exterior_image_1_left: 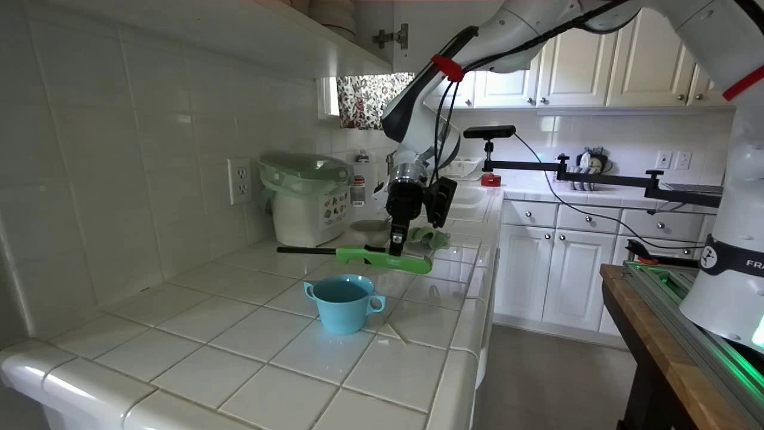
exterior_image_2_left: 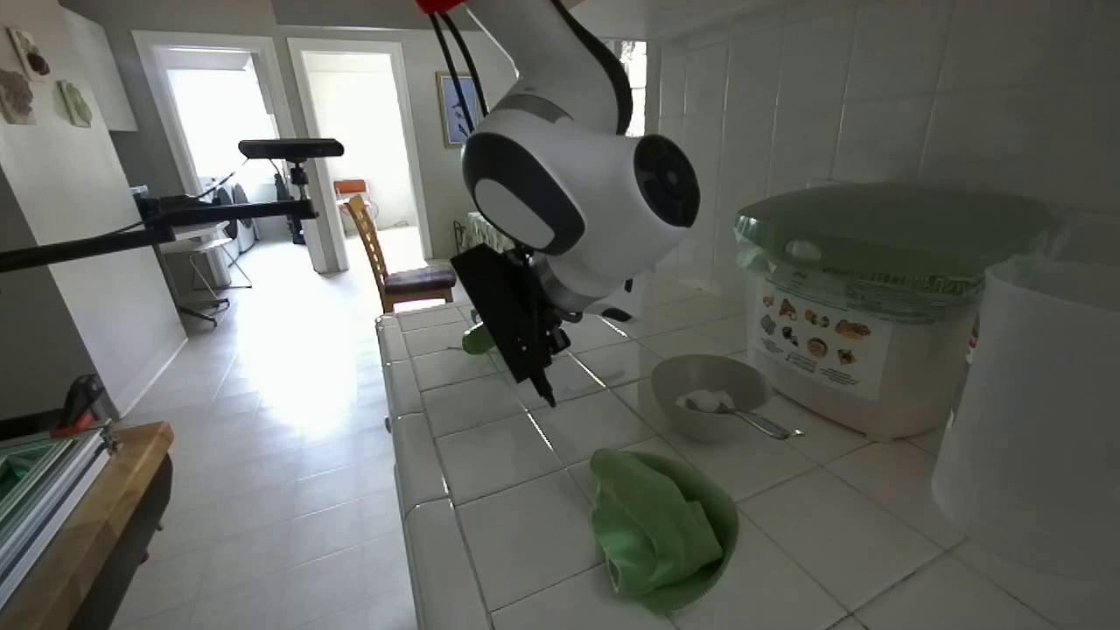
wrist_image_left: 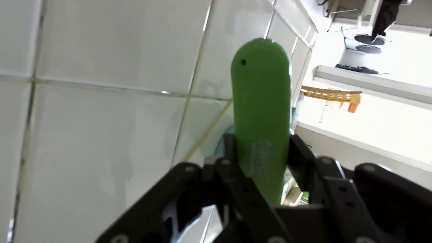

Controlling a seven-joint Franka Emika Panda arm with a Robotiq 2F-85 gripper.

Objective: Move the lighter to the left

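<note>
The lighter [exterior_image_1_left: 385, 258] has a bright green body and a thin black wand. In an exterior view it hangs roughly level above the white tiled counter, the wand pointing to the picture's left. My gripper [exterior_image_1_left: 396, 248] is shut on the green body from above. In the wrist view the lighter [wrist_image_left: 261, 94] stands between the two fingers of the gripper [wrist_image_left: 261, 145], which press on its sides; the wand is hidden there. In an exterior view only the green end of the lighter [exterior_image_2_left: 478, 339] shows beside the gripper [exterior_image_2_left: 544, 394].
A blue two-handled cup [exterior_image_1_left: 343, 304] stands on the counter nearer that camera than the lighter. A thin stick [exterior_image_1_left: 394, 333] lies beside it. A lidded bin [exterior_image_1_left: 310, 203], a grey bowl with a spoon [exterior_image_2_left: 700, 394] and a green cup with cloth [exterior_image_2_left: 661, 529] stand further along.
</note>
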